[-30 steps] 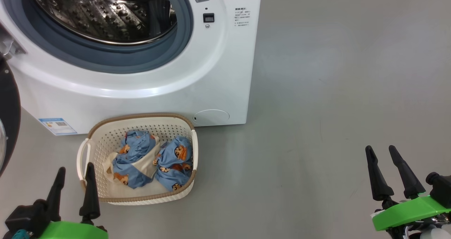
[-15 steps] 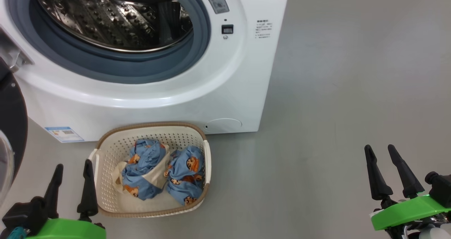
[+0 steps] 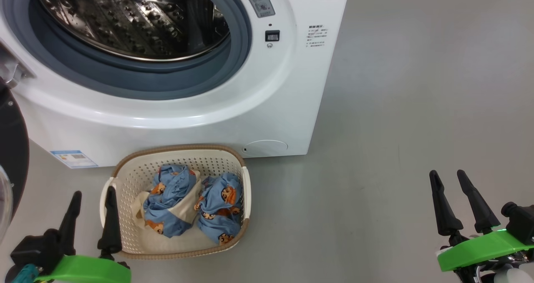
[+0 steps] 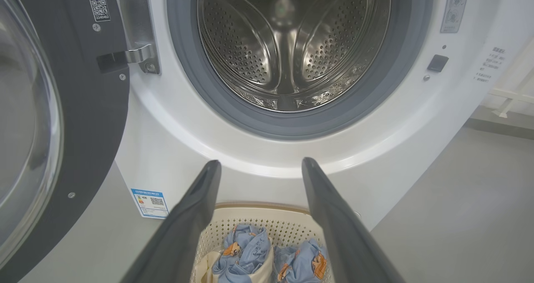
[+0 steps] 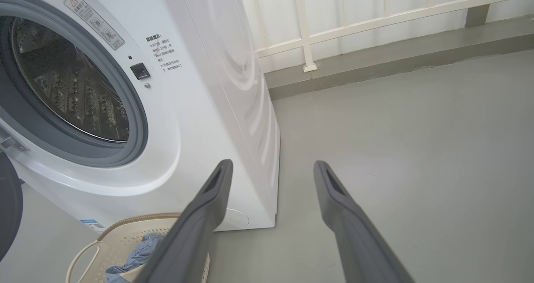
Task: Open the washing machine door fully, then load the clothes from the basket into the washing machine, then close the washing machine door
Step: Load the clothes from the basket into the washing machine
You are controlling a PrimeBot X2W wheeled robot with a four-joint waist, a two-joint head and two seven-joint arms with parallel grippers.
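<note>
The white washing machine stands ahead with its steel drum exposed. Its door, a black ring around clear glass, is swung wide to the left. On the floor before the machine sits the cream basket, holding two bundles of light blue clothes printed with orange faces. My left gripper hangs open at the basket's near left corner, empty. Far to the right, over bare floor, my right gripper is open and empty too. The left wrist view shows the basket and the clothes below the drum.
Grey floor stretches to the machine's right. A white railing and wall run behind the machine. A blue label and a round cap mark the machine's lower front.
The head camera has shifted, so the machine and basket sit further right and lower in view. Both grippers stay open and low; the left one now stands closer to the basket's edge.
</note>
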